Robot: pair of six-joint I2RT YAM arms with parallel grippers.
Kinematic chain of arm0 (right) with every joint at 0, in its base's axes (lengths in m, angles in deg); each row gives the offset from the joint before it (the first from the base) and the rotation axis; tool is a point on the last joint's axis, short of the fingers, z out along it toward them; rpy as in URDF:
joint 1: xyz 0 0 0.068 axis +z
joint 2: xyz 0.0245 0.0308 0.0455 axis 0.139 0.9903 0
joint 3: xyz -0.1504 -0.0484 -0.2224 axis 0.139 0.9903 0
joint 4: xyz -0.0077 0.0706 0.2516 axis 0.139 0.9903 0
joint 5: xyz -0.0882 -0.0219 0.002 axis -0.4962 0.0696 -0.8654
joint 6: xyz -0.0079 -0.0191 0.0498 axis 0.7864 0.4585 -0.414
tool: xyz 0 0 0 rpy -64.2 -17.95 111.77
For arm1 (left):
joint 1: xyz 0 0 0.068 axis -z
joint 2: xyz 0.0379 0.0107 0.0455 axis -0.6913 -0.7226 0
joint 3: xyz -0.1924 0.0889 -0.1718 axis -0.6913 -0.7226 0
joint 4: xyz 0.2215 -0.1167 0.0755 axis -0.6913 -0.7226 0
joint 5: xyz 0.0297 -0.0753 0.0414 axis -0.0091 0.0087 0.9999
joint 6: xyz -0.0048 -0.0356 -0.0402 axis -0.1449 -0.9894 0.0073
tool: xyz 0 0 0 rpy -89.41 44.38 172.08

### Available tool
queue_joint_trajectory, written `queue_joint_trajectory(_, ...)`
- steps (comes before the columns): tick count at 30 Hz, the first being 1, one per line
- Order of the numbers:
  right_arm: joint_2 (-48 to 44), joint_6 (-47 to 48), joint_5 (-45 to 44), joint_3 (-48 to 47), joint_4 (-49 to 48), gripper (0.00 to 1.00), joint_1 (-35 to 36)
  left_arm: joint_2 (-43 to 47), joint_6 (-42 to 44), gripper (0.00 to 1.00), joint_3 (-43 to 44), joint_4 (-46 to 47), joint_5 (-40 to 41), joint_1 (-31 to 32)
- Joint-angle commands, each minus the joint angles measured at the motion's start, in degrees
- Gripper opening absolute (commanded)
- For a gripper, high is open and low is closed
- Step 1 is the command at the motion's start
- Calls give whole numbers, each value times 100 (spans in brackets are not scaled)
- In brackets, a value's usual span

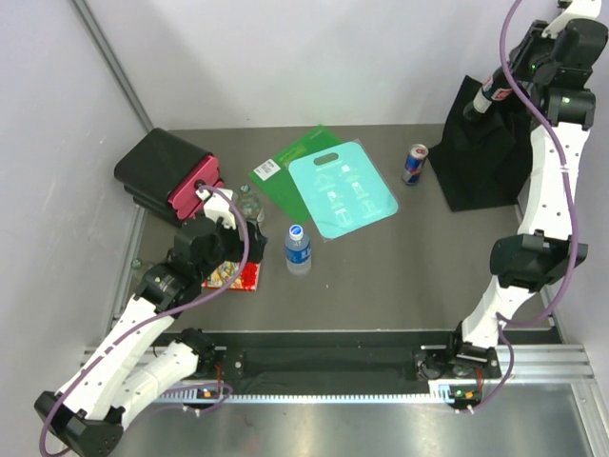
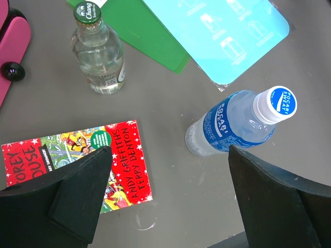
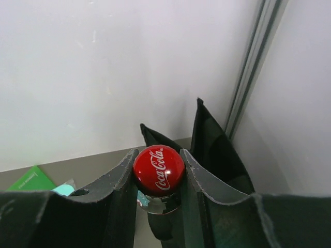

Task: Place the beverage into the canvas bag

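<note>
One raised right arm (image 1: 550, 167); jaws pinch beverage (image 3: 158, 169) over canvas bag (image 1: 481, 157).

On the right wrist view I see my right gripper (image 3: 159, 159) clamped on the Coca-Cola bottle (image 3: 159, 173), one finger tight against each side of the red cap. The canvas bag (image 3: 212, 150) has black fabric edges standing up just behind the bottle. A green sheet (image 3: 31, 181) and a teal corner (image 3: 64, 189) sit lower left. White wall (image 3: 103, 67) and metal post (image 3: 256, 57) are behind.
</note>
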Motion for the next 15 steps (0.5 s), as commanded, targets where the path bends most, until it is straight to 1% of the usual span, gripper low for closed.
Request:
queue_joint_trajectory(1,-292,-269,481,-581,-2030,0,-3,71,90,98,3,259,22,12)
queue_joint_trajectory(4,-319,-514,649,-572,-2363,0,15,71,99,98,-5,259,22,21)
queue_joint_trajectory(9,-406,-568,491,-589,-2960,0,6,62,99,98,3,259,13,12)
queue_joint_trajectory(15,-442,-278,166,-704,-3067,0,-29,71,99,98,-6,259,22,12)
